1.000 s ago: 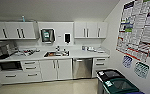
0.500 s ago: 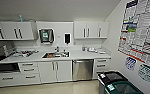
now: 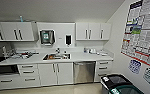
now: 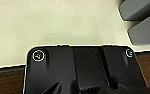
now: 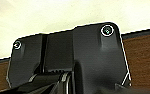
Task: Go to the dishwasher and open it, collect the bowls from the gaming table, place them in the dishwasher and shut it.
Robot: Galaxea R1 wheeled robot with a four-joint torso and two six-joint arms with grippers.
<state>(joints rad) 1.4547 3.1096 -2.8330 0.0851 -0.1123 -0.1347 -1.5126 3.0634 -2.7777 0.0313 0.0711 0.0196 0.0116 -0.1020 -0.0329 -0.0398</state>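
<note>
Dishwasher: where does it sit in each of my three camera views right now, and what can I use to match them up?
Head view: the dishwasher, door closed, sits under the counter, right of the sink and left of a drawer stack.
Left wrist view: not in it; pale floor beyond the robot's dark plate.
Right wrist view: not in it; pale floor there too.
Shared landmark: the pale floor.

A white countertop (image 3: 78,58) spans the base cabinets. A sink (image 3: 56,57) is set into it; small containers (image 3: 92,51) stand near its right end.
</note>
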